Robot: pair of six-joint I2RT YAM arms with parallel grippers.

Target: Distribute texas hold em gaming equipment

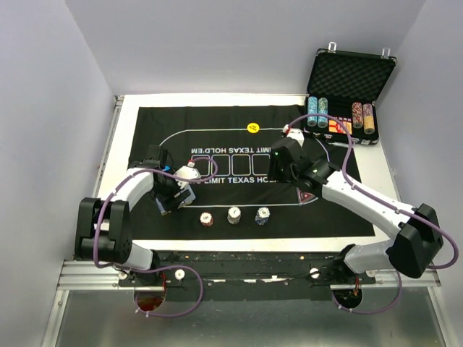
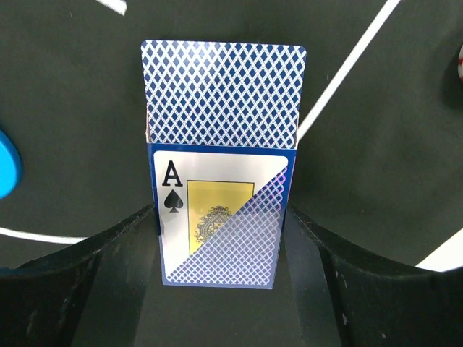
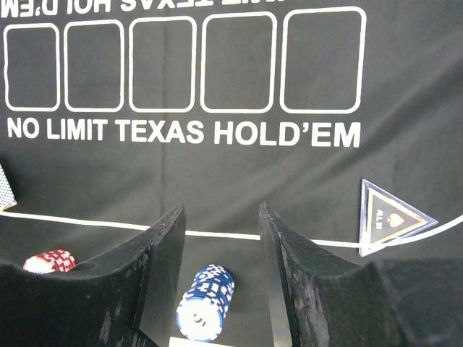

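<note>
We see left jaws clamped on the deck box (image 2: 221,217), likely light, slick, crushable: grip its side edges gently; right jaws apart.

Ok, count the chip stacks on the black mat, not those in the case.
3, in a row on the mat, near side: red stack left, pale stack middle, blue stack right. Others may be hidden.
</note>
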